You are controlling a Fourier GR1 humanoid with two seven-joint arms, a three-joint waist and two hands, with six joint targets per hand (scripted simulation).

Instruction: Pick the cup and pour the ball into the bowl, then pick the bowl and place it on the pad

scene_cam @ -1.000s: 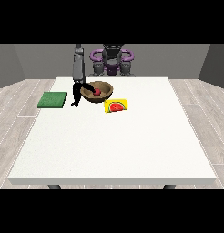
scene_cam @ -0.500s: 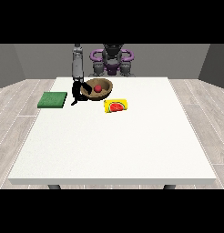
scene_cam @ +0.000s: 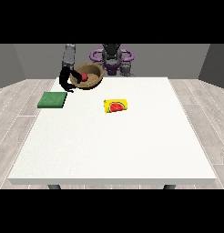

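A brown bowl (scene_cam: 92,81) hangs tilted above the table's far left part, with a red ball (scene_cam: 85,77) inside it. The black hand at the view's left (scene_cam: 66,82) is curled round the bowl's left rim and holds it up. The green pad (scene_cam: 53,99) lies flat on the table, below and to the left of the bowl. A yellow cup (scene_cam: 115,106) lies on its side near the table's middle, its printed red melon slice facing the camera. The arm at the view's right (scene_cam: 125,68) stays close to the robot's body.
The robot's torso (scene_cam: 112,57) stands behind the table's far edge. The white table (scene_cam: 114,145) stretches wide towards the camera in front of the cup and the pad.
The bowl with the ball has risen off the table in the hand at the view's left and now tilts. The cup and the pad have not moved.
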